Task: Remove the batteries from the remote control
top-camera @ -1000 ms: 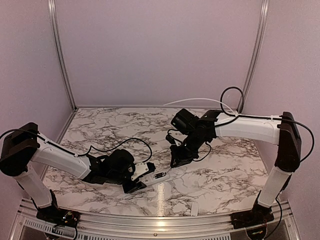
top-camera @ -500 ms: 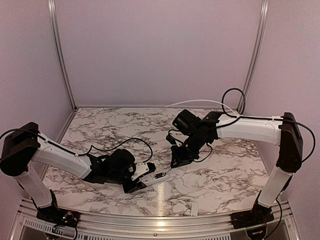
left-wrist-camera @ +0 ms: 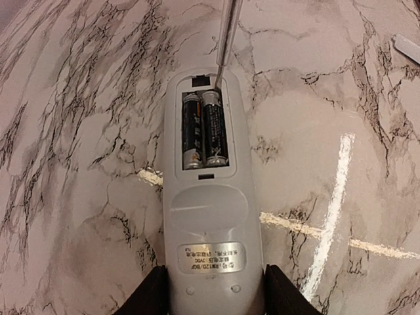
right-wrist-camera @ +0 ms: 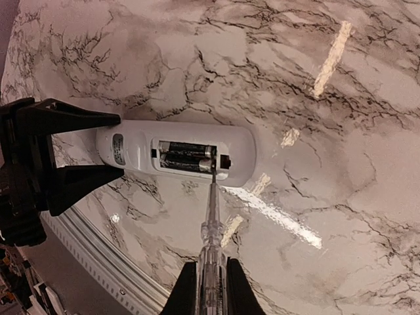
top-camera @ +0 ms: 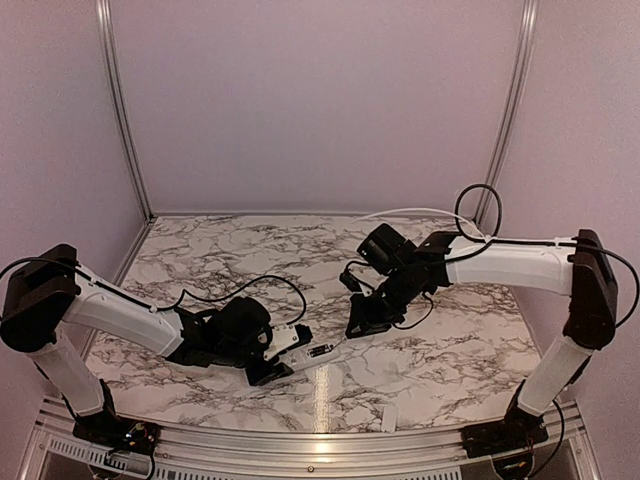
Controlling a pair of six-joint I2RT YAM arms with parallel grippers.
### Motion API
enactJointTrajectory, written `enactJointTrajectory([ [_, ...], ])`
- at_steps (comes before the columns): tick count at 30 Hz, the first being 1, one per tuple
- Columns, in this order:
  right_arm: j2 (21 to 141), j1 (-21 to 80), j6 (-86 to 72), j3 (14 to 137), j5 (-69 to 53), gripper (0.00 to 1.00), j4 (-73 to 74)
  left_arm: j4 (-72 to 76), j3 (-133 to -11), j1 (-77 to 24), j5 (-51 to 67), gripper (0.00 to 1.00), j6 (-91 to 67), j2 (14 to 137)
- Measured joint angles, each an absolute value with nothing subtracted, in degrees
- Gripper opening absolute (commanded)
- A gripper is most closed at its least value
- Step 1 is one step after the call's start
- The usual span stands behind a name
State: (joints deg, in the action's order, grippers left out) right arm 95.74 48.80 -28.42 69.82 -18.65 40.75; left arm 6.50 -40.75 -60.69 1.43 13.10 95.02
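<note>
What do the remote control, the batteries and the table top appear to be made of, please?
The remote control looks like matte white plastic, moulded smooth with a recessed compartment and a stuck-on label. The batteries have dark printed wrapping with shiny ends, so they are probably metal cells. The table top is marble-patterned and glossy, judging by the streak reflections; real stone or a laminate cannot be told.
</note>
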Motion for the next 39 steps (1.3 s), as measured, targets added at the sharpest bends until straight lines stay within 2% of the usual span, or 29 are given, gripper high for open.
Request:
enactJointTrajectory([
  [18,91.79,47.66,-28.71,62.35,-21.32,0.00,33.39,5.17,-41.50,-60.69,1.41,0.00,13.28,95.20],
  [39,92.01,47.59,-27.97,62.15,-22.50,0.00,32.34,3.09,-41.39,-60.69,0.95,0.00,13.98,93.43],
])
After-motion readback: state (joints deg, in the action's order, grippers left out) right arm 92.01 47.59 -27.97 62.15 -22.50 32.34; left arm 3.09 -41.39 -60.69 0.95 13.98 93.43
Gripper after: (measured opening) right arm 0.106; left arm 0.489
